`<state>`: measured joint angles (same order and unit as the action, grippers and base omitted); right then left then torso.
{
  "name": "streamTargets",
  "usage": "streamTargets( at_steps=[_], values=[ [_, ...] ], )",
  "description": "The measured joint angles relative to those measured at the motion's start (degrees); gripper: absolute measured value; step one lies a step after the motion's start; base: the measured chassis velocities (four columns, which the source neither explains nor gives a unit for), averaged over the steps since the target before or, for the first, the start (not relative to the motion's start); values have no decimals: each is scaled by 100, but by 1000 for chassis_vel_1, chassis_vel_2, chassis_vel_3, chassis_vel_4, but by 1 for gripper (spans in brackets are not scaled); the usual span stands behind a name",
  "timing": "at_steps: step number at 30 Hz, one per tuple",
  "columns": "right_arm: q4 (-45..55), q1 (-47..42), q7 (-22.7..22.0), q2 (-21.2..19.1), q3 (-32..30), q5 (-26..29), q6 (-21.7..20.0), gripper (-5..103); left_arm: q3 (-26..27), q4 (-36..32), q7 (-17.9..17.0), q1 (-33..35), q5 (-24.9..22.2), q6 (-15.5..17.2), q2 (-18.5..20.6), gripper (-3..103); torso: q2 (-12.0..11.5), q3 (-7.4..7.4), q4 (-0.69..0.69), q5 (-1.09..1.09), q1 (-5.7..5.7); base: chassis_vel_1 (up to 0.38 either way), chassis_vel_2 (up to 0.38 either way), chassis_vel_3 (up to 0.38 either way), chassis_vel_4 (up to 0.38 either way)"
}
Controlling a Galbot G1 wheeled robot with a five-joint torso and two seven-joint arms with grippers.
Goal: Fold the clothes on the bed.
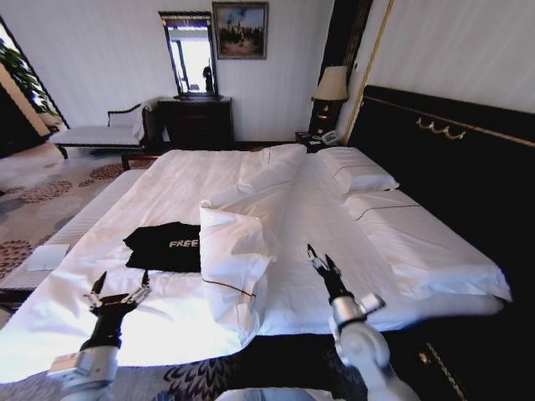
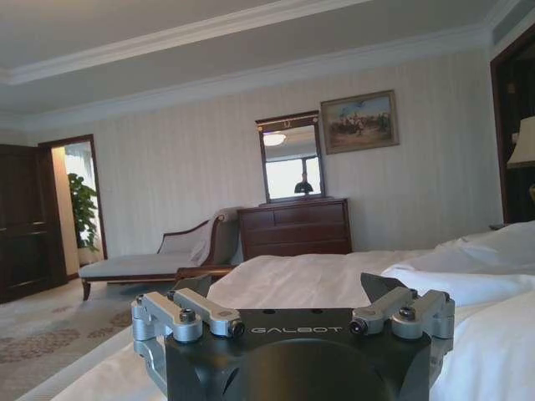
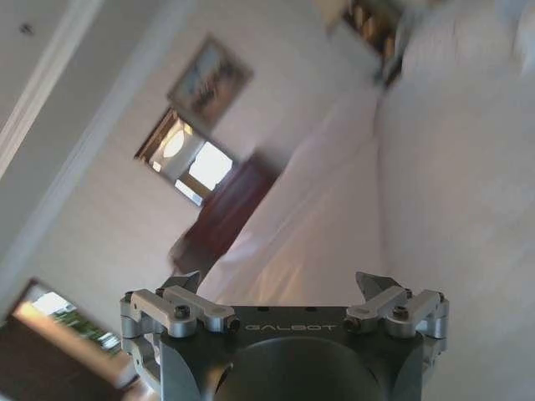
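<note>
Black garment [image 1: 165, 246] lies bunched on bed [image 1: 334, 242] at 10 o'clock, unfolded; left gripper [image 1: 119, 291] & right gripper [image 1: 321, 261] both hover spread, empty.

Daylit room; white sheets glare; right wrist view motion-blurred.

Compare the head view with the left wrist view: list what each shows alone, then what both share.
Head view alone: the black garment lying on the bed, the pillows, the headboard and the right gripper, open above the sheets.
Left wrist view alone: the ceiling.
Both: the left gripper, open, the chaise, the dresser, the mirror, the painting and the potted plant.
</note>
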<state>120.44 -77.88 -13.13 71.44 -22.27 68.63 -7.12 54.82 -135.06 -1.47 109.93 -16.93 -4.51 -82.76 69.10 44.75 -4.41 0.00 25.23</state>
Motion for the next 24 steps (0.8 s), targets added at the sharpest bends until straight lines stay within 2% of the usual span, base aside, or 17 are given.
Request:
streamTargets(
  at_steps=[2,3,5,7,12,24],
  values=[
    [-118,344,-226,-25,140,461,-349,100,3,-27,0,26,32,0,-26,100,0,1,-1,0,1,0,0,0,0],
    [-118,344,-226,-25,140,461,-349,100,3,-27,0,26,32,0,-26,100,0,1,-1,0,1,0,0,0,0],
    [-471,980,-607,-9,392,971,-861,100,-66,-110,-1,97,201,-17,-121,100,-1,2,0,0,6,0,0,0,0],
    [-826,1410,-743,8,588,1189,-1059,100,-120,-185,1,139,297,-30,-190,100,-2,2,2,1,6,0,0,0,0],
    [-1509,2160,-804,53,989,1358,-1272,100,-144,-271,2,187,372,-40,-268,100,-2,2,0,0,5,0,0,0,0],
    [-2632,3158,-873,285,1367,1310,-1292,100,-105,-124,-18,153,381,-89,-284,100,-2,1,0,0,5,0,0,0,0]
  ],
)
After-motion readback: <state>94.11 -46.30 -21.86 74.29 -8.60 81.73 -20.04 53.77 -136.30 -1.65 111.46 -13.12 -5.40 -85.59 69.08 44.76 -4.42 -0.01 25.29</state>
